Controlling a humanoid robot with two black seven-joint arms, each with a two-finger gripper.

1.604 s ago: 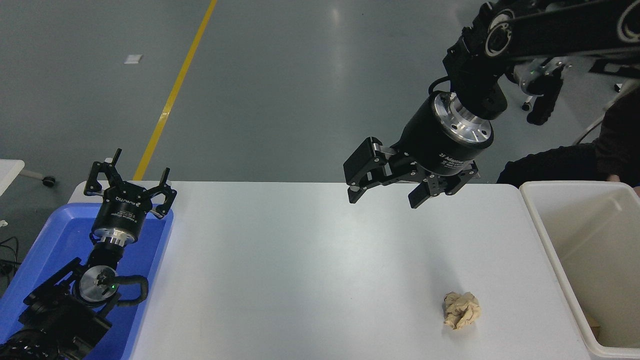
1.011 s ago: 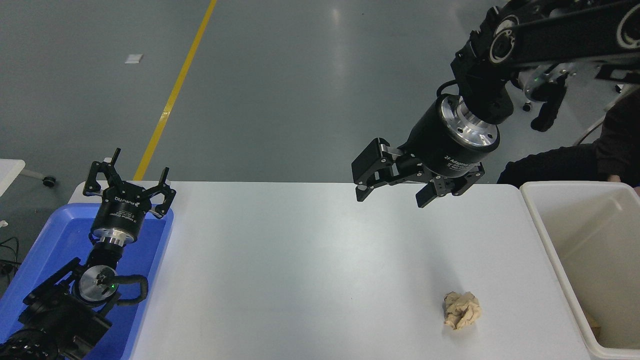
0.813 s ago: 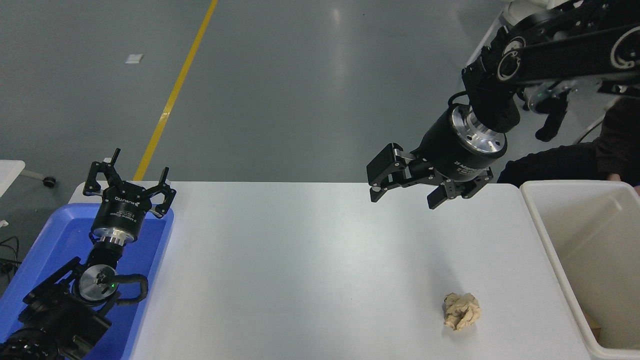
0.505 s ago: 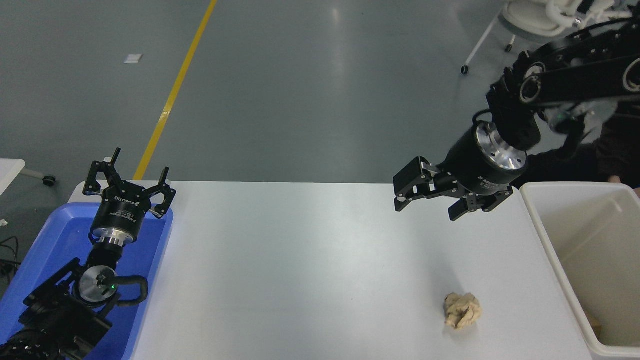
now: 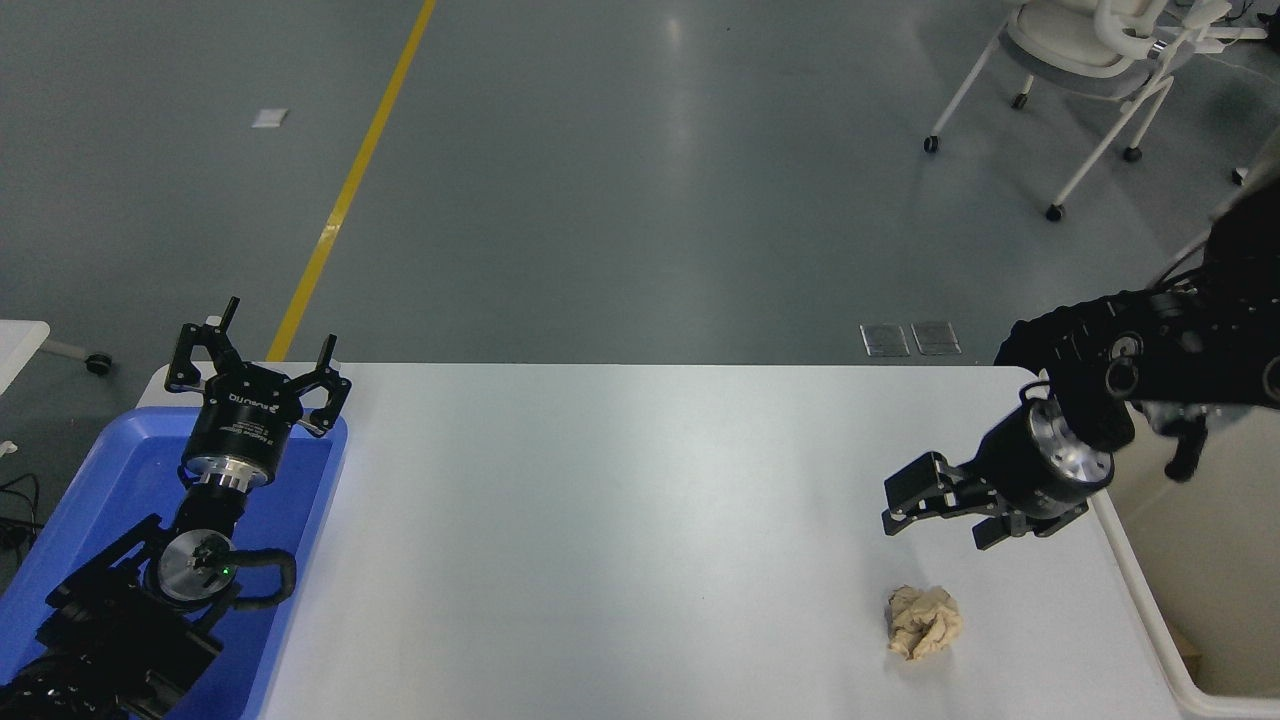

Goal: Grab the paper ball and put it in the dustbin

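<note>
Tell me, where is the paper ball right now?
In the head view, the paper ball lies on the white table at lower right, just below the right gripper, left of the dustbin.

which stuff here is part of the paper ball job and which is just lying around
Part of the job:
paper ball
dustbin
right gripper, open, above the ball

Just lying about:
blue tray
left gripper, parked over the tray
chair
yellow floor line

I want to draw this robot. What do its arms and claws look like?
Both arms are black, made of chunky jointed parts. Each ends in a round black wrist with a shiny silver ring. The left gripper has thin black fingers, white lettering on its body, a looping black cable and a tiny green light below. The right gripper has thicker, blocky black fingers.
</note>
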